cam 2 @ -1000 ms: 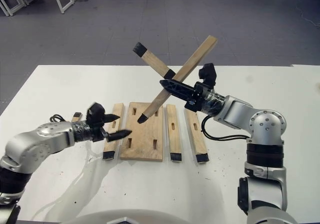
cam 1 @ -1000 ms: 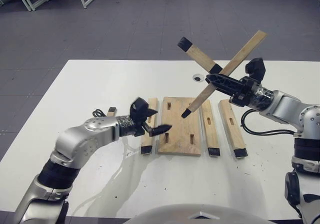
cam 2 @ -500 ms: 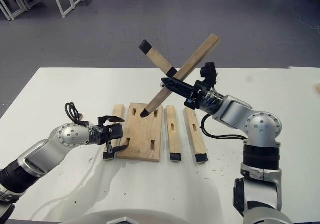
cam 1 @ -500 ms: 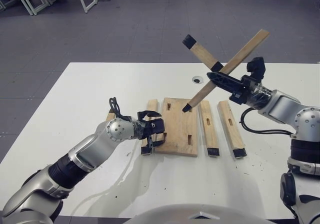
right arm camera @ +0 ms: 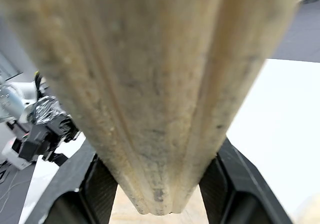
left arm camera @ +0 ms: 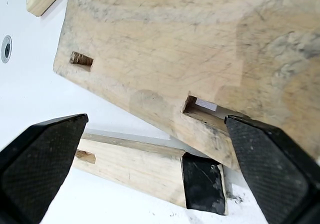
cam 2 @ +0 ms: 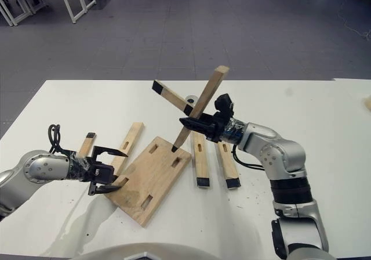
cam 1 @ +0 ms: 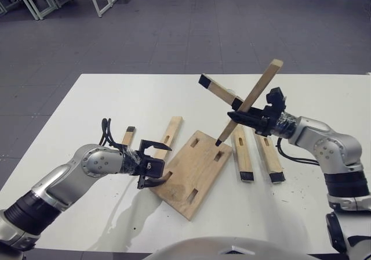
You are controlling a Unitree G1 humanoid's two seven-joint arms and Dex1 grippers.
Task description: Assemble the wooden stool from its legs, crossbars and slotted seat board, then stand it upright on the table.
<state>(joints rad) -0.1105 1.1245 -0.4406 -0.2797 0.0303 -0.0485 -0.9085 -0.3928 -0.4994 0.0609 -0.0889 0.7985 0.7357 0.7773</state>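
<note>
One joint is made so far: two bars are locked into a T. Nothing is fitted to the seat board, the slots visible in it are empty, and the other pieces lie flat. By this evidence the assembly is at an early stage. The joined pair, the loose bars and the board have to be joined, and the stool then has to be stood upright.

1. Right gripper (cam 1: 246, 119): clenched on the joined bars (cam 1: 259, 91) just below their joint, holding them in the air. The long bar slopes down toward 8 o'clock. Its black tip is at the far edge of the seat board (cam 1: 194, 173), just beside a slot. Contact with the board cannot be confirmed.

2. Left gripper (cam 1: 167, 163): spread wide and holding nothing. Its fingers (left arm camera: 42, 156) stand either side of the board's 9 o'clock corner. Whether they touch the wood cannot be told.

3. Around the left gripper: a slotted bar (cam 1: 170, 133) runs off toward 12 o'clock, with its black-capped end at the board's edge. A short piece (cam 1: 128, 135) lies at 10 o'clock.

4. At 3 o'clock of the board, two slotted bars (cam 1: 242, 154) lie side by side on the table (cam 1: 75, 103), below the right gripper.
</note>
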